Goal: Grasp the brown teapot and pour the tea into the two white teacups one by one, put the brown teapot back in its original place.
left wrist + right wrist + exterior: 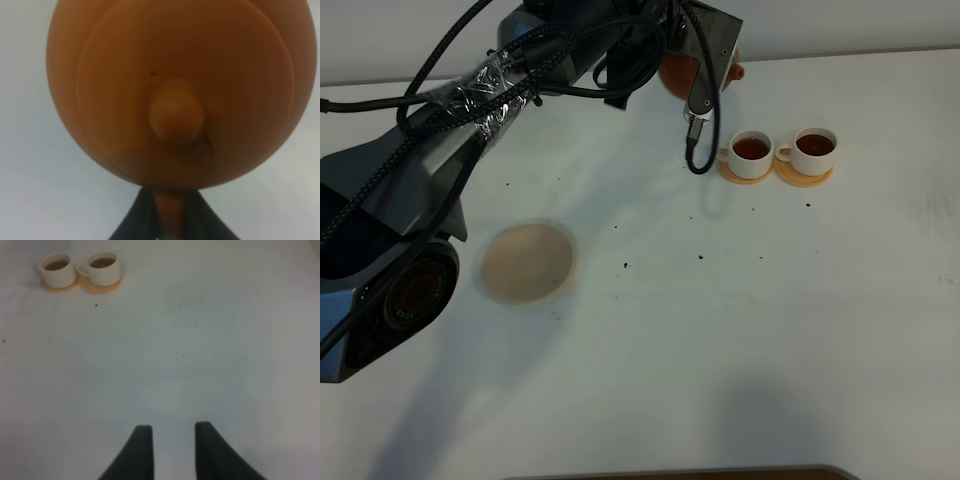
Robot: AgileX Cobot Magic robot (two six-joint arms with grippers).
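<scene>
— Where the white tabletop (pixel 740 330) is looked over from the high camera, what is seen on it?

— Small dark specks are scattered across it, and a pale wall is met at its far edge. A large round flat pale tan coaster (pixel 528 262) is found bare at about eight o'clock from the table's middle. Two small white teacups (pixel 784 150), each filled with dark reddish-brown tea (pixel 751 148), are set side by side on two small orange-tan coasters (pixel 775 174) at about two o'clock.

— And how is the pot presented?

— A round, squat, reddish-brown clay teapot (pixel 175 90) with a knobbed lid is held up off the table at twelve o'clock, mostly hidden behind the left arm (pixel 470 120) in the high view.

— What is reported of the grippers?

— The left gripper (pixel 170 220) is clamped on the teapot's handle. The right gripper (pixel 172 450) is drawn narrow, nothing being held or touched, over bare table, well apart from the cups.
</scene>
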